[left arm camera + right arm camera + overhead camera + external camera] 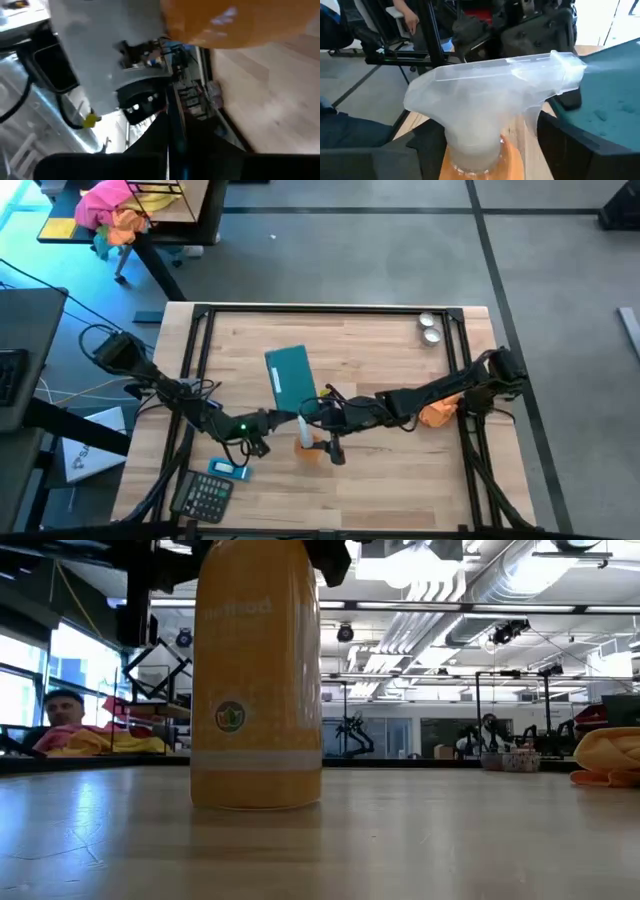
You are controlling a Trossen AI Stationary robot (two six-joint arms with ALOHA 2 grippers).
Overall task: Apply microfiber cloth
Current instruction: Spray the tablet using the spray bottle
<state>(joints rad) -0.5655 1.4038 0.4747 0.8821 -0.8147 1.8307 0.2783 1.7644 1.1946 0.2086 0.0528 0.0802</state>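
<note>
Microfiber cloth (437,414): crumpled orange heap, soft and thin, lying on the tabletop (400,490) near its right edge, close under the right arm's elbow. In the low view it shows far off at the right as a folded, lumpy mound. No long axis can be read from the bunched form.

Right end effector (322,442): reaches toward the tabletop's centre, well apart from the cloth, which lies behind it, back along its own arm. Its wrist view shows the translucent white trigger head of the spray bottle (490,100) just ahead of the fingers; whether they clasp the bottle cannot be told.

Left end effector (262,442): just beside the bottle on the other side, farther from the cloth; finger state cannot be told.

Judgement: the right arm is the nearer, and must draw back toward its own side to reach the cloth.

Spray bottle: orange plastic body, smooth, upright.

Teal pad (291,377): flat, rectangular, beyond the bottle.

Calculator (203,496): dark, near the left front corner.
</note>
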